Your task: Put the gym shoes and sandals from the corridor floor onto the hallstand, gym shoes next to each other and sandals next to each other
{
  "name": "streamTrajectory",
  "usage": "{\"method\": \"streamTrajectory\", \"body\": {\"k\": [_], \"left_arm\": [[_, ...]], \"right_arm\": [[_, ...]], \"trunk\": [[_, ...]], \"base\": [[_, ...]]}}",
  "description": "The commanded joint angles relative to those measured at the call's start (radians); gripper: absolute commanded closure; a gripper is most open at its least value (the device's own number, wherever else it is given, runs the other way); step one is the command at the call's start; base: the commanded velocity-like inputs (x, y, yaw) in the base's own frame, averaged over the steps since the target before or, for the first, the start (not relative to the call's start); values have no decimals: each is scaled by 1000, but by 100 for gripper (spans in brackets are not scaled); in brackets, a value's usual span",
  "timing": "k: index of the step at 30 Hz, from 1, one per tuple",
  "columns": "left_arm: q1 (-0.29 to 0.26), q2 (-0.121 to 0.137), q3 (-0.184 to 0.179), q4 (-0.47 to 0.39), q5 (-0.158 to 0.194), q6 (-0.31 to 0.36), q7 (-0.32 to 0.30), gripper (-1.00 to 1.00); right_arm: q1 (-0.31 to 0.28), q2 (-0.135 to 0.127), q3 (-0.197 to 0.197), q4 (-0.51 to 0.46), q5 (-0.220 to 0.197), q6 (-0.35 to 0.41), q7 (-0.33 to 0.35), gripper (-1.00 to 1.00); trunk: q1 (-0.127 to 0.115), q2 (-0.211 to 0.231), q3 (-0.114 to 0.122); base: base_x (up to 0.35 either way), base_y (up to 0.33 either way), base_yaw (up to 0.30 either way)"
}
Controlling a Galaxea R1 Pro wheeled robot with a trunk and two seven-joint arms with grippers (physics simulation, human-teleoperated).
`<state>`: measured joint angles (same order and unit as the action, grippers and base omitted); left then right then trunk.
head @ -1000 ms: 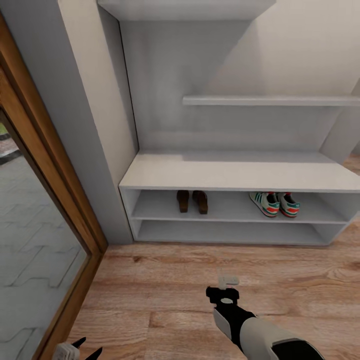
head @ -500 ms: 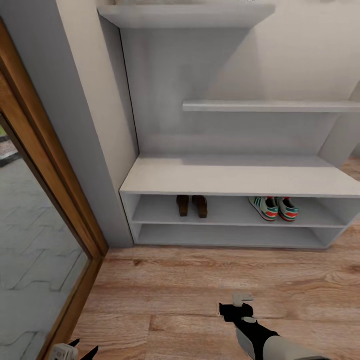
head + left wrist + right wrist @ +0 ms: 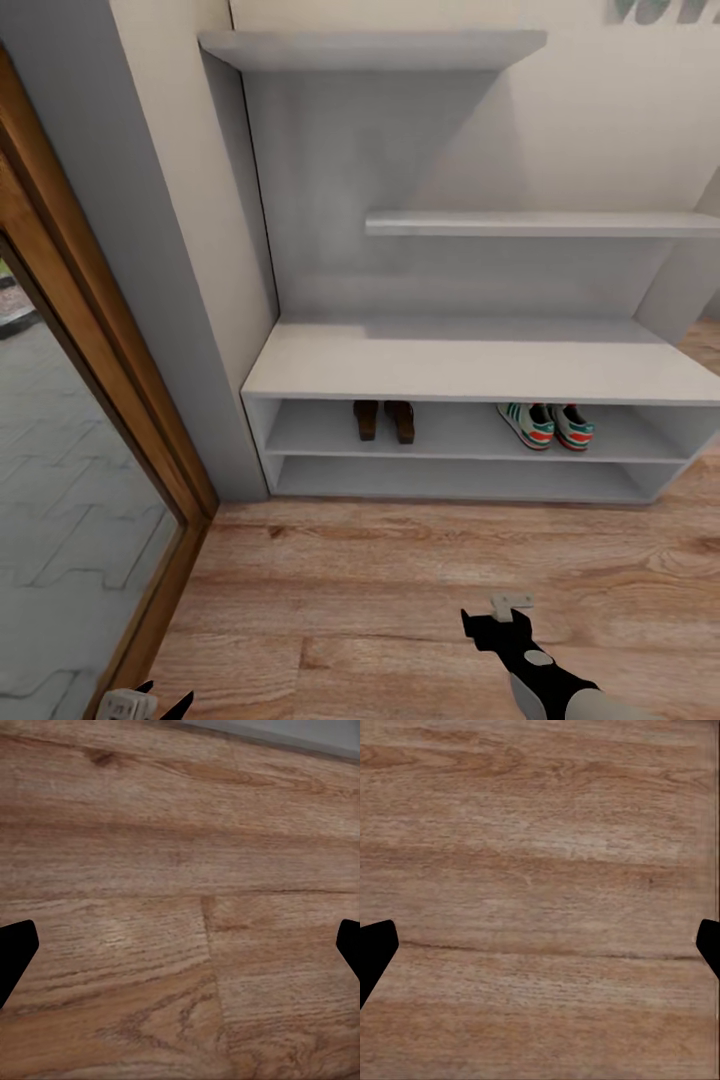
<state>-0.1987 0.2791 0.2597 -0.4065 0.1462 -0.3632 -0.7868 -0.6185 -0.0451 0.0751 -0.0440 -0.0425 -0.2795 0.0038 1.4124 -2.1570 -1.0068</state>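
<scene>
A light grey hallstand (image 3: 470, 365) stood vs. the wall. On its upper low shelf, two brown sandals (image 3: 384, 419) sat side by side toward the left; two gym shoes (image 3: 546, 425), white w/ green stripes, sat together toward the right. The right arm reached forward low over the wood-plank corridor floor (image 3: 400, 600), its right gripper (image 3: 505, 620) spread wide, holding nothing. The left gripper (image 3: 160, 700) hung at the lower edge, fingers parted, also unladen.
</scene>
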Motion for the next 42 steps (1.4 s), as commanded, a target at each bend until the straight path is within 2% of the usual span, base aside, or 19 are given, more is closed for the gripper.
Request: {"method": "streamTrajectory", "body": {"k": [1,9,10,11,20,21,26,32,34,42], "left_arm": [[-1,0,3,2,4,0,-7,-100],[-1,-1,3,11,5,-1,-4,-100],[-1,-1,3,13,5,-1,-3,-100],[-1,-2,5,22,6,-2,0,-100],[-1,-3,7,27,6,-3,28,-100],[-1,-3,7,30,6,-3,36,-100],[-1,-4,9,46,7,-3,41,-100],[-1,-4,10,53,7,-3,43,-100],[-1,-4,10,60,7,-3,48,-100],[-1,-8,10,100,5,-3,99,-100]], "right_arm": [[1,-5,8,1,-4,-7,1,-100],[29,-28,8,2,-4,-21,2,-100],[37,-29,8,2,-4,-22,1,-100],[73,-31,8,1,-5,-31,-3,-100],[137,-33,8,2,-4,-87,-7,-100],[173,-32,8,3,-5,-116,-9,-100],[224,-33,5,3,-9,-175,-10,-100],[250,-33,4,4,-11,-195,-17,-100],[258,-33,3,4,-10,-199,-30,-100],[279,-26,3,13,-9,-204,-174,-100]], "trunk": [[-4,7,2],[-35,63,28],[-39,70,31],[-42,77,34],[-77,140,62],[-81,147,65],[-100,182,81],[-123,224,100],[-131,238,106],[-161,294,131]], "base": [[0,0,0],[0,0,0],[0,0,0],[0,0,0],[0,0,0],[0,0,0],[0,0,0],[0,0,0],[0,0,0],[0,0,0]]}}
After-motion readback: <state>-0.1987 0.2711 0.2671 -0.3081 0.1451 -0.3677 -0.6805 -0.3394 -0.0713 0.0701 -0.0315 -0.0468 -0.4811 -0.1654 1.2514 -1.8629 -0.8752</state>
